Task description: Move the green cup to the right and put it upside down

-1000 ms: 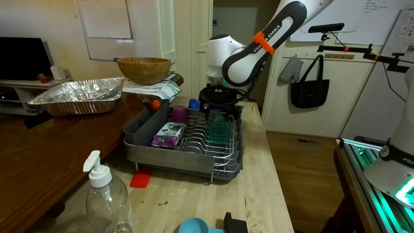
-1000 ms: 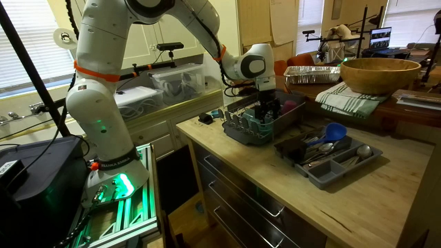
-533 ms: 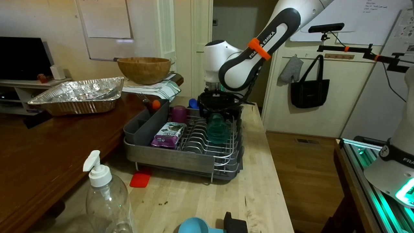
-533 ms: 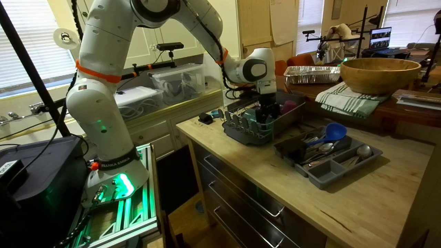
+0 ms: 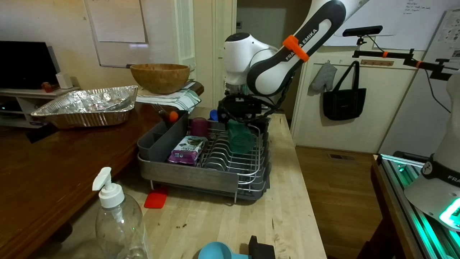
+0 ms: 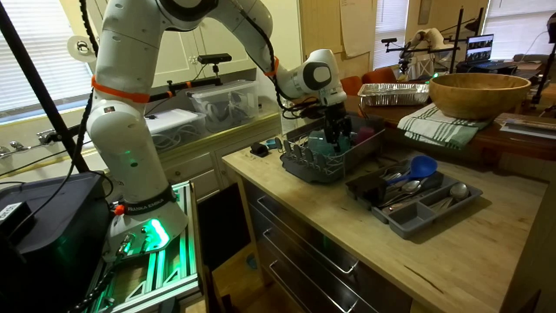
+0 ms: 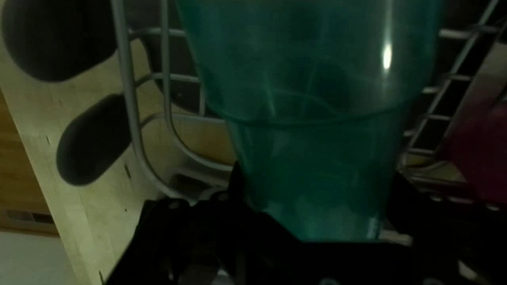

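Well, rack wires (image 7: 125, 59) beside the green cup (image 7: 317, 158) (purple packet (image 5: 188, 149) nearby).

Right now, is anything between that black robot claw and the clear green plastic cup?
Nothing visible: the black gripper holds the green cup itself. The cylindrical purple item in the grey wire dish rack stands off to one side.

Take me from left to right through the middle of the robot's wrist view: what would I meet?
Brown wooden floor, pale wooden countertop, dark grey oval paddle, curved grey metal rack wires, translucent green plastic cup, more of those wires, dark plum-red object cut off by the right edge.
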Available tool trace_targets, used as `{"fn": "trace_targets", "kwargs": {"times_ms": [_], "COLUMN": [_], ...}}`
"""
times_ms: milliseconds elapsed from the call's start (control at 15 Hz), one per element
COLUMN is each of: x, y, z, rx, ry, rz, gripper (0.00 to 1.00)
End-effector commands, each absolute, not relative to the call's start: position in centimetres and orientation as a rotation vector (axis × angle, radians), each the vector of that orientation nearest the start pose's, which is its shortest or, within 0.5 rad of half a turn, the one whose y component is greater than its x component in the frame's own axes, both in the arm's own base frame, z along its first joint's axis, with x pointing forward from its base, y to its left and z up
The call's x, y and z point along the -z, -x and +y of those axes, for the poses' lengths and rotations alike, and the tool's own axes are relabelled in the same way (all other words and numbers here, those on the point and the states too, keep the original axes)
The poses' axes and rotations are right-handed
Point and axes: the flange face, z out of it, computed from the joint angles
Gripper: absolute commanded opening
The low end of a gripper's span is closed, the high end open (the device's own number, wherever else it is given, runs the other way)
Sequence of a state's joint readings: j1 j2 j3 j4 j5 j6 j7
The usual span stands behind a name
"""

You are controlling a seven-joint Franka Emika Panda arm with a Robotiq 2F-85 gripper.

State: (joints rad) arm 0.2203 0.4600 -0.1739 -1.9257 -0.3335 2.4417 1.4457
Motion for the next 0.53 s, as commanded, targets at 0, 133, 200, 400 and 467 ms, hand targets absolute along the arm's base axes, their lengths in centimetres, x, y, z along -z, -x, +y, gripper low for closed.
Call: {"fn": "trace_targets", "kwargs": {"times_ms": [0, 133, 200, 400, 467], "x": [-28.8, -29.6, -30.1, -30.6, -30.4], "y": [-61.4, -61.0, -60.7, -59.8, -59.4], "z": [5.9, 7.7, 8.6, 11.2, 12.1], "rx": [0.653, 0.766, 0.822, 0.974, 1.023], "ry": [2.838, 2.856, 2.853, 2.794, 2.761], "rz": [1.630, 1.580, 1.578, 1.639, 1.678], "gripper": [0.54, 0.54, 0.54, 0.54, 0.54]}}
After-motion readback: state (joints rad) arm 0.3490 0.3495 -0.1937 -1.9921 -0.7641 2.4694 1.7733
